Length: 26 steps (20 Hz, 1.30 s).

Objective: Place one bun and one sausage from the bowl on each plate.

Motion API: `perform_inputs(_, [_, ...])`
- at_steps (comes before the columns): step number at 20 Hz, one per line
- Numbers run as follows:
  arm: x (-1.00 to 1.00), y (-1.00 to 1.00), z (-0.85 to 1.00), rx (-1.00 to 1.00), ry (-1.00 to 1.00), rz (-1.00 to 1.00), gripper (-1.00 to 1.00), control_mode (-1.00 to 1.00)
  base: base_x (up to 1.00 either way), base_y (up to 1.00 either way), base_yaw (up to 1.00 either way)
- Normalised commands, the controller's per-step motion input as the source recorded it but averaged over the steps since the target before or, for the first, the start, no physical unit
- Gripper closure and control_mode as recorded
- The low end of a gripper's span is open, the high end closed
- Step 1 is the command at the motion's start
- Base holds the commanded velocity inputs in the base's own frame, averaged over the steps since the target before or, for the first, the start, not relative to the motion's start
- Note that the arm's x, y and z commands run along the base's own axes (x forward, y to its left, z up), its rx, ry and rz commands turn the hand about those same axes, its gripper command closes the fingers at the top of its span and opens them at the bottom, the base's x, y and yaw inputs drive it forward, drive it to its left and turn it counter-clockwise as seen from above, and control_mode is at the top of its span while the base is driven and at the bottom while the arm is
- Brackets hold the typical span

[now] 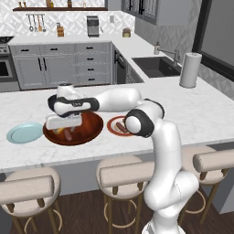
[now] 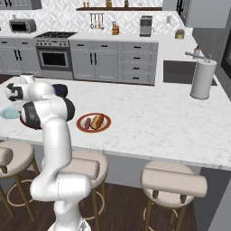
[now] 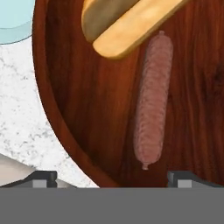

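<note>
Fingers [image 3: 112, 177] spread wide above the wooden bowl [image 3: 78, 109], sausage [image 3: 153, 100] and bun [image 3: 127, 22] inside.

Two plates: blue plate [image 1: 24, 132], rimmed plate [image 2: 93, 122]; one bowl [image 1: 73, 129]; three stools [image 1: 28, 190].
</note>
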Motion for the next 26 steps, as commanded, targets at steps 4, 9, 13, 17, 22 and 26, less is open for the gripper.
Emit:
perform_inputs(4, [0.13,-0.26,-0.31,0.00,0.15,0.00,-1.00,-1.00,0.00,0.00,0.00])
perform_inputs(9, [0.07,-0.06,-0.35,0.00,0.00,0.00,-1.00,-1.00,0.00,0.00,0.00])
perform_inputs(13, [0.11,0.00,-0.32,0.00,0.00,0.00,-1.00,-1.00,0.00,0.00,0.00])
perform_inputs(17, [0.00,-0.06,-0.21,0.00,0.00,0.00,-1.00,-1.00,0.00,0.00,0.00])
perform_inputs(22, [0.00,-0.02,-0.21,0.00,0.00,0.00,-1.00,-1.00,0.00,0.00,0.00])
perform_inputs(26, [0.00,0.00,-0.27,0.00,0.00,0.00,-1.00,-1.00,0.00,0.00,0.00])
